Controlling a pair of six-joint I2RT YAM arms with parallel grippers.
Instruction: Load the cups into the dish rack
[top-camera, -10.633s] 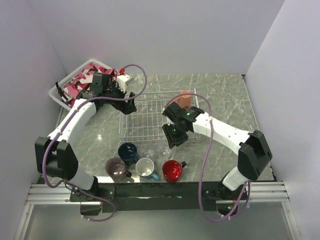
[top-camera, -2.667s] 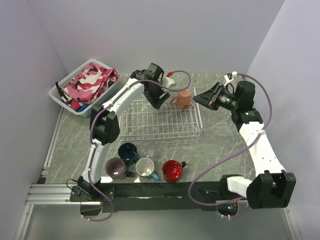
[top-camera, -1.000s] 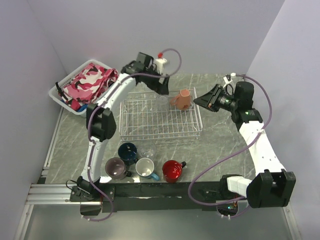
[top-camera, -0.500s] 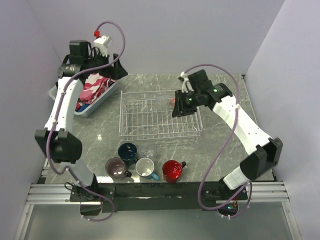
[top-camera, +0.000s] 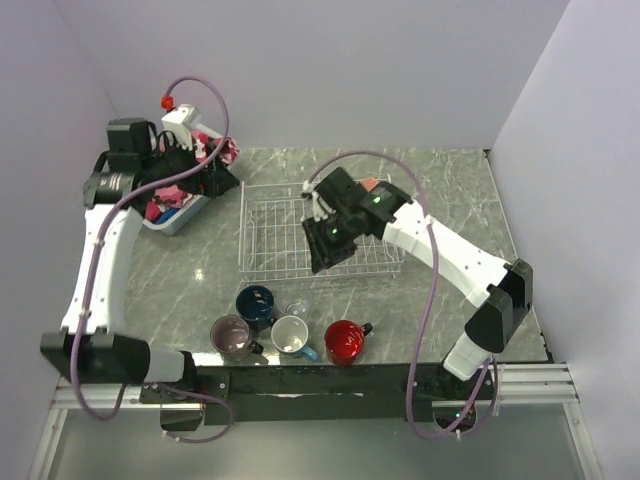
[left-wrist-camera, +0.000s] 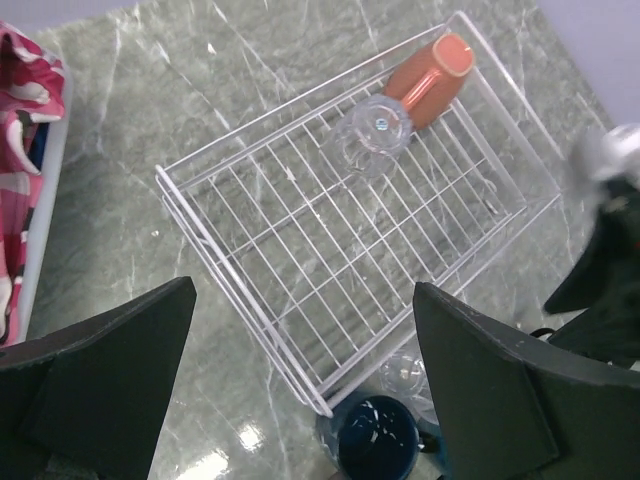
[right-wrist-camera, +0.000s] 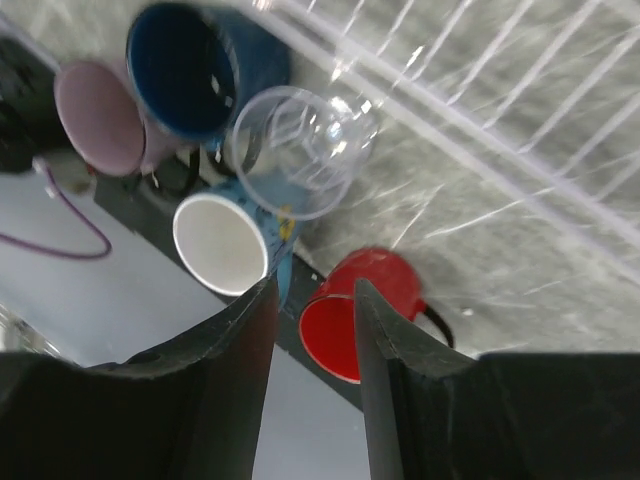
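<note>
Right hand (right-wrist-camera: 312, 300) part-open, empty, above clear glass (right-wrist-camera: 300, 150) on desk (top-camera: 450, 190) beside navy mug (right-wrist-camera: 195, 70), just outside dish rack (left-wrist-camera: 300, 230). Glass judged light, slick, fragile: pinch across rim wall, gently. Left hand (left-wrist-camera: 300, 300) wide open, empty. Rack holds salmon mug (left-wrist-camera: 425, 80), second glass (left-wrist-camera: 375, 130); remaining mugs (top-camera: 290, 335) grouped at near desk edge.

Salmon mug (left-wrist-camera: 425, 72) and glass (left-wrist-camera: 375, 135) fill a corner of the dish rack (left-wrist-camera: 330, 250); the rest lies open.
</note>
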